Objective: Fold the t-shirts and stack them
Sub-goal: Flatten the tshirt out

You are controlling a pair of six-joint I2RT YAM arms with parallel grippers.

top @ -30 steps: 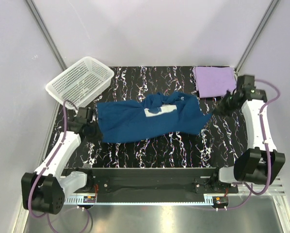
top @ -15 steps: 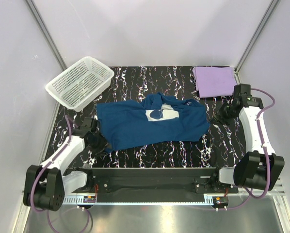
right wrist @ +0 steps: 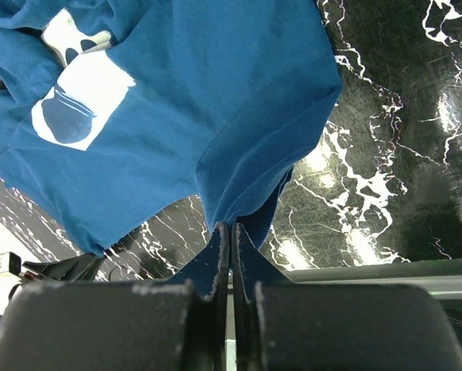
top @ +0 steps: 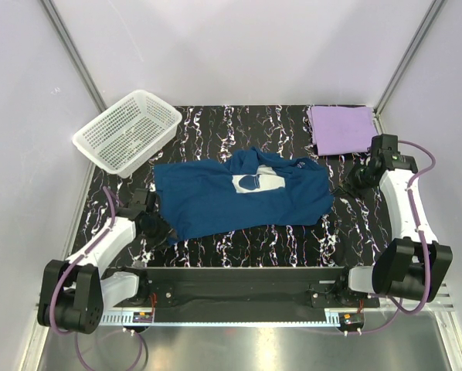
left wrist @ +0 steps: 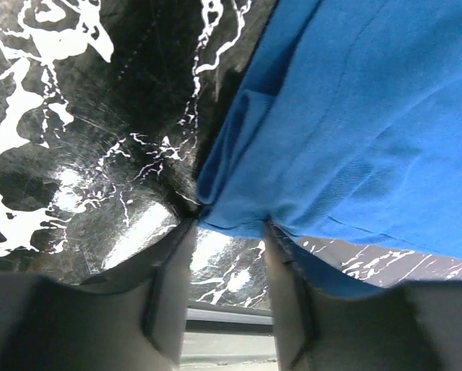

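A dark teal-blue cloth t-shirt lies spread but rumpled across the middle of the black, white-veined marbled tabletop. Its long side runs left to right, and loose folds are bunched along its far edge. A white printed graphic with a dark round shape in it faces up near the far side of the shirt.

The left gripper sits low at the shirt's near-left corner. In the left wrist view its jaws stand apart, and a doubled hem of the blue cloth reaches the gap at their tips. The right gripper is at the shirt's right edge. Its jaws are pressed together on a pinch of blue cloth, and a pleat runs up from the tips.

A pale lavender-purple cloth t-shirt lies folded into a flat rectangle in the far right corner. A white perforated plastic basket sits at the far left corner.
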